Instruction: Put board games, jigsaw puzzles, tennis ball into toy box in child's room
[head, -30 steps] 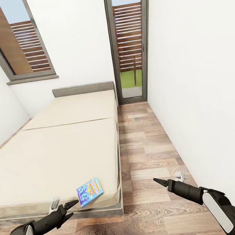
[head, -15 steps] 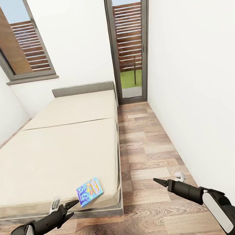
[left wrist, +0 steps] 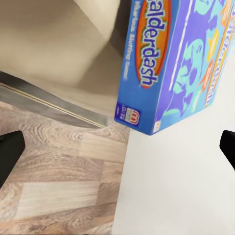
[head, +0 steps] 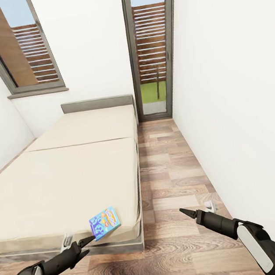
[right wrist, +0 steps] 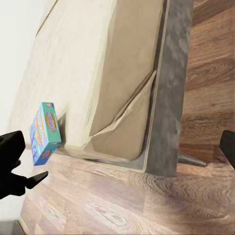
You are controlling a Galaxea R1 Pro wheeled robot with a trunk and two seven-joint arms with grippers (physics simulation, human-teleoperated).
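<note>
Left pincer [head: 86,246] hovers with its jaws parted at about 7 o'clock in the head view, just off the near corner of the bed [head: 73,178], its upper tip close to the blue board game [head: 105,223], though contact cannot be judged. That flat blue box lies on the mattress at its near right corner, slightly overhanging the edge; in the left wrist view the board game [left wrist: 171,63] shows large, its side printed "Balderdash", with the pincer's dark tips at the far edges of the frame and nothing between them. Right pincer [head: 187,212] sits at about 5 o'clock over the wood-plank floor [head: 175,180], near the white wall [head: 237,95]; whether it is open or closed I cannot tell. At 12 o'clock stands a tall glass door [head: 153,46], with a window [head: 16,45] at 11 o'clock.
</note>
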